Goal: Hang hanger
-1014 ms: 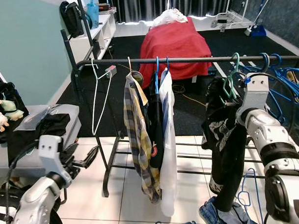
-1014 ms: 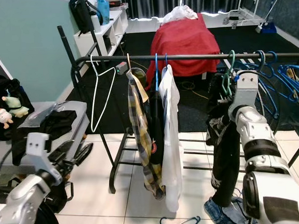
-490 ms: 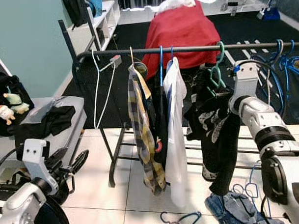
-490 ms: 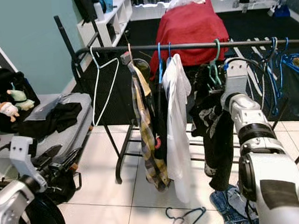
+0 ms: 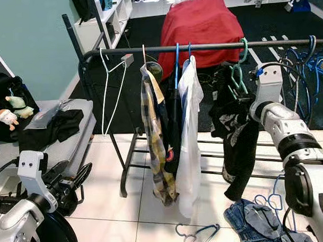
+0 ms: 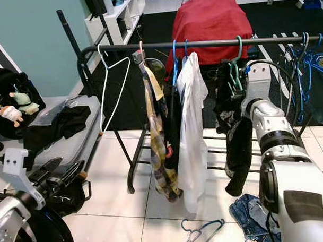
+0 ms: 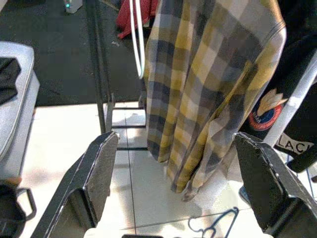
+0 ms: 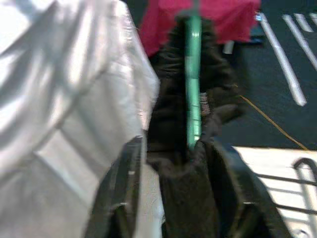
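Head views read bright and even; I see glare on the white floor tiles (image 5: 99,171). Left wrist view is sharp and well lit. Right wrist view is motion-blurred, the white shirt (image 8: 64,99) washed out, edges soft.

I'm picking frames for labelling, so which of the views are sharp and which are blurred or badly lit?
Left eye and right eye views: sharp, evenly lit, with the rack rail crisp. Left wrist view: sharp on the plaid shirt, its fingers softer in the foreground. Right wrist view: blurred throughout, the green hanger and white shirt smeared, the shirt looking washed out.
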